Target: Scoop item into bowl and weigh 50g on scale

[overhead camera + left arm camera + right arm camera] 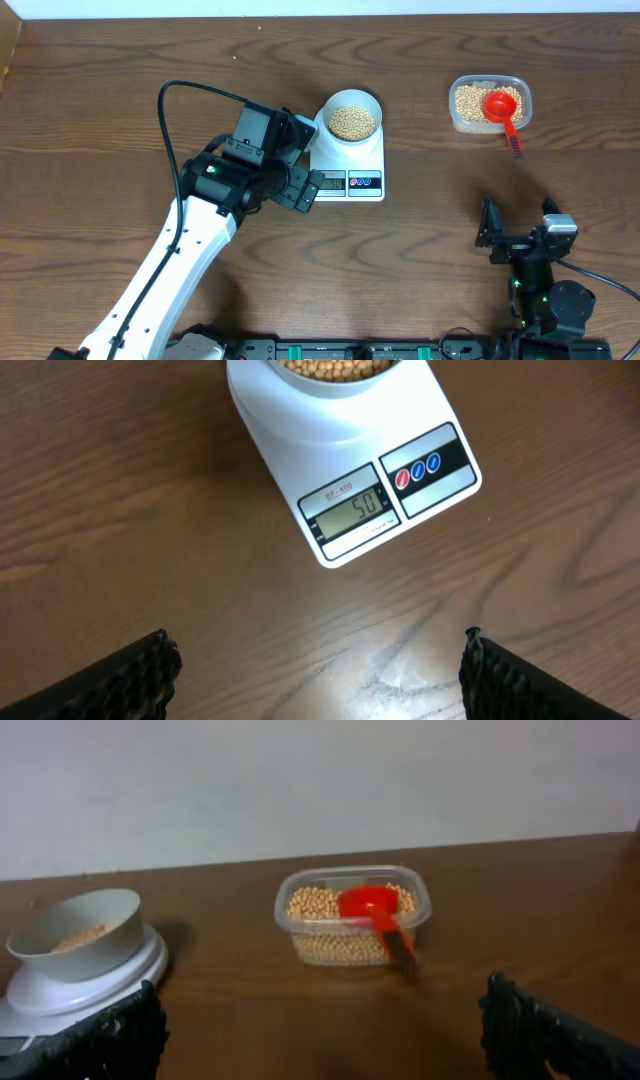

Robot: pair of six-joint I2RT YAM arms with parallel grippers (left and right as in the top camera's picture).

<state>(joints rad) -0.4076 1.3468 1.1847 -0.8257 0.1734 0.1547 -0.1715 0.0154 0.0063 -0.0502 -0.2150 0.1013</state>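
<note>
Beans point(352, 122) are sitting in the little white bowl point(82, 960), and the bowl is parked on the weighing end of the scale point(300, 450), so whatever the readout says is the beans plus whatever wasn't zeroed out. In the left wrist view the display point(356, 510) reads 50, so I'd call the weighing basically done.

The bowl stays clear of the display and the three round buttons point(418, 468), which makes sense: nothing blocks the number.

The left tool point(320, 675) is wide open and holding nothing. It hovers just beside the scale's display end with its camera looking straight down at the readout, which looks to me like a checking pose more than a grabbing one.

Off to the right, well apart from the scale, the clear tub point(330, 952) has plenty of beans left in it. The red scoop point(372, 905) lies on top of them, its handle hanging over the near rim. My guess is it's left that way so it's easy to pick up if a top-up is needed.

The right tool point(520, 225) is open and empty too, raised over the table point(100, 100) near the front edge, well back from the tub, out of everything's way.
</note>
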